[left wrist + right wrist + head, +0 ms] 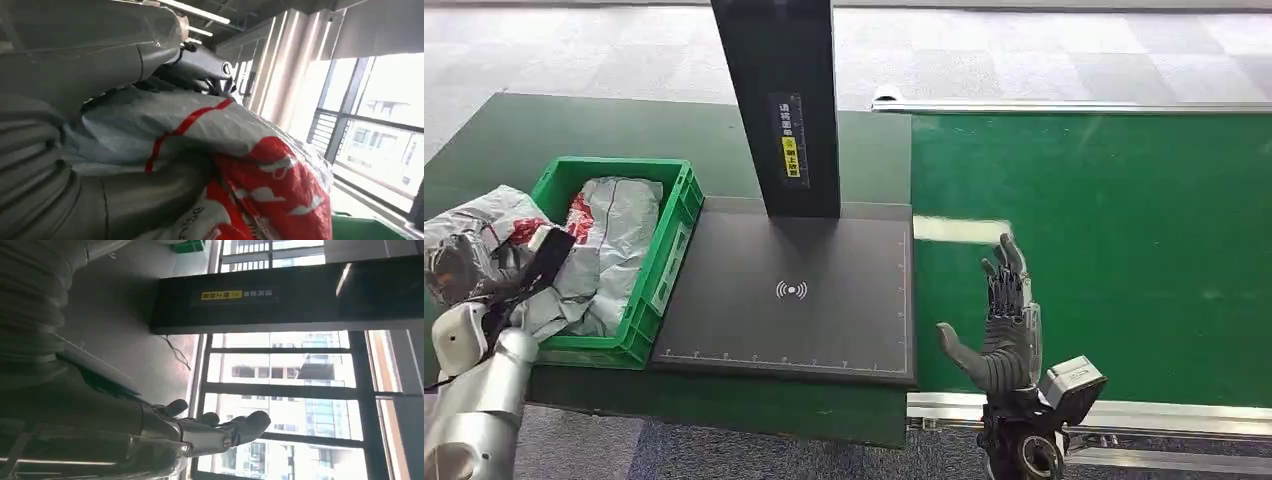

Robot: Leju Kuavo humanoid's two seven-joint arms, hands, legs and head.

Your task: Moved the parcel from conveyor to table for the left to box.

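So the left hand (499,290) is gripping a crumpled grey-and-red parcel (469,245), held just off the left side of the green crate (659,250) on the bench (624,130). It's too scrunched to call a long axis. The right hand (1004,320) is empty with fingers spread, raised over the green conveyor (1124,250). Another parcel (614,240) sits in the crate.
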